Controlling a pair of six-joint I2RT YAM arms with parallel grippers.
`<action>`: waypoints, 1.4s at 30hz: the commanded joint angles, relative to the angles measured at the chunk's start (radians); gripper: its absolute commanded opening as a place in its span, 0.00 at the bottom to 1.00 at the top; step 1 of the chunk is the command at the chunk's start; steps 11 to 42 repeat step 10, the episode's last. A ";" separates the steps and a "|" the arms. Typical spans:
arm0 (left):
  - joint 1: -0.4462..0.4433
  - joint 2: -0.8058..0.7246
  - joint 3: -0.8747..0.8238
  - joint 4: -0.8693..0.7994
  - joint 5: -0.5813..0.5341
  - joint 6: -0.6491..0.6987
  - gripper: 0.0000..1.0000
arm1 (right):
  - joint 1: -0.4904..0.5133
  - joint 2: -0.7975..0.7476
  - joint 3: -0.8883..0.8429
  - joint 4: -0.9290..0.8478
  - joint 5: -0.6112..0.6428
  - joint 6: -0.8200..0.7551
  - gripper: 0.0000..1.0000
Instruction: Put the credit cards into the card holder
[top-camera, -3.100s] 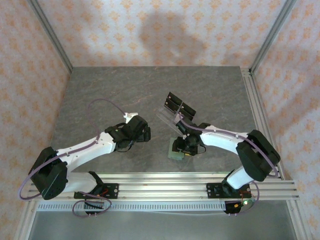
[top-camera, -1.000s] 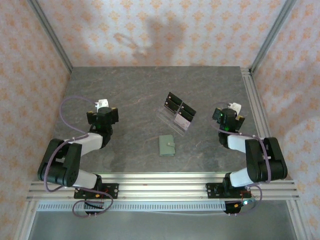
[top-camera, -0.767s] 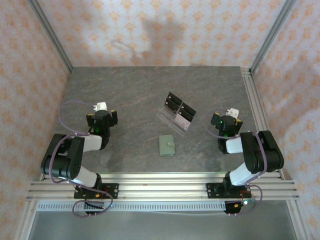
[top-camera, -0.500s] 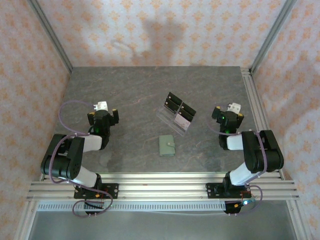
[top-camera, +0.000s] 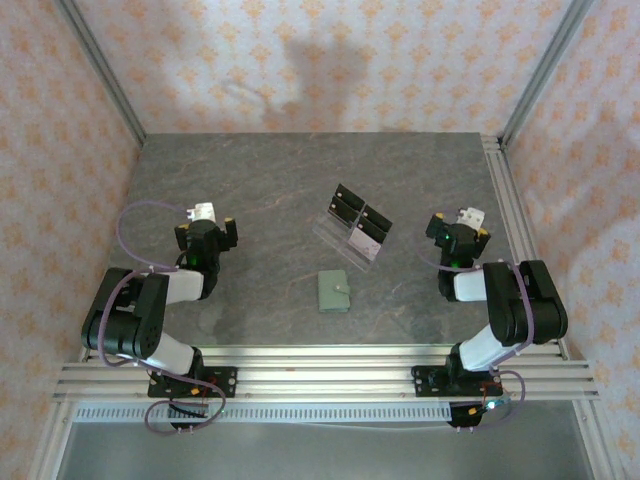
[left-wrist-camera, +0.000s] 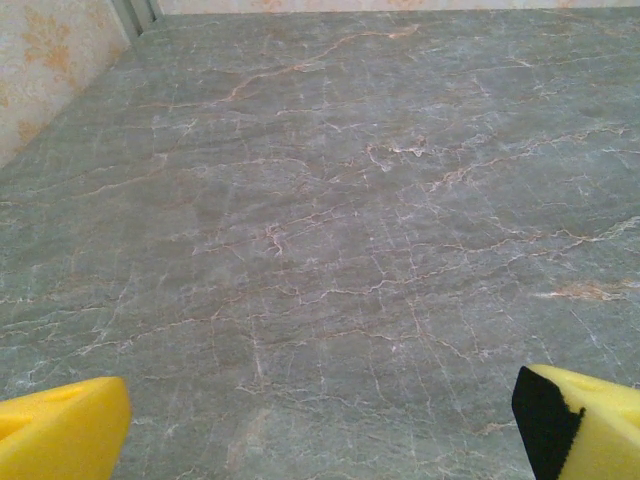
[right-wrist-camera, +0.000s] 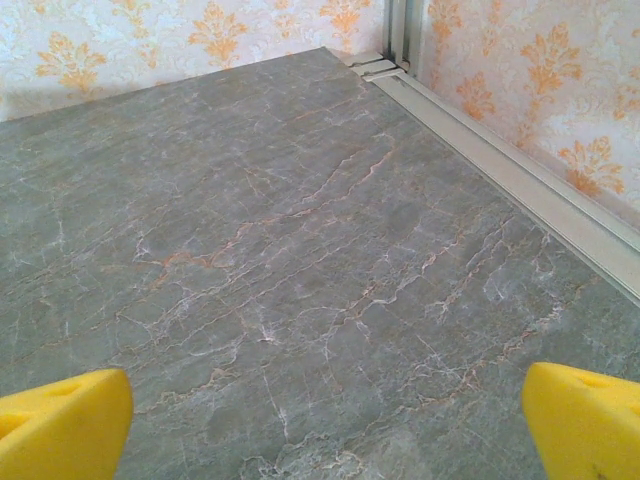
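The card holder (top-camera: 335, 291), a sage-green wallet with a snap tab, lies shut and flat near the middle of the grey table. Behind it, credit cards stand in a clear acrylic stand (top-camera: 340, 237): two black credit cards (top-camera: 347, 204) in the back row and a pale one with a dark strip (top-camera: 366, 239) in front. My left gripper (top-camera: 207, 227) sits folded back at the left, well clear of the wallet, open and empty. At the right, my right gripper (top-camera: 458, 227) is folded back too, open and empty. Each wrist view has yellow fingertips (left-wrist-camera: 60, 432) (right-wrist-camera: 585, 420) wide apart over bare table.
An aluminium rail (top-camera: 507, 205) runs along the table's right edge and shows close to the right gripper (right-wrist-camera: 515, 170). Patterned walls (top-camera: 320, 60) enclose the back and sides. The front rail (top-camera: 320, 372) carries both arm bases.
Three seconds ago both arms reached to the centre, the right gripper over the wallet. Both have since folded back to the sides. In the last second the right wrist turned slightly.
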 joint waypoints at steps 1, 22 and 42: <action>0.008 0.002 0.006 0.035 -0.005 -0.002 1.00 | 0.003 0.005 0.023 -0.020 0.010 0.011 0.99; 0.010 0.002 0.004 0.039 -0.001 -0.001 1.00 | 0.005 -0.003 0.007 0.006 0.001 0.004 0.99; 0.010 0.002 0.004 0.039 -0.001 -0.001 1.00 | 0.005 -0.003 0.007 0.006 0.001 0.004 0.99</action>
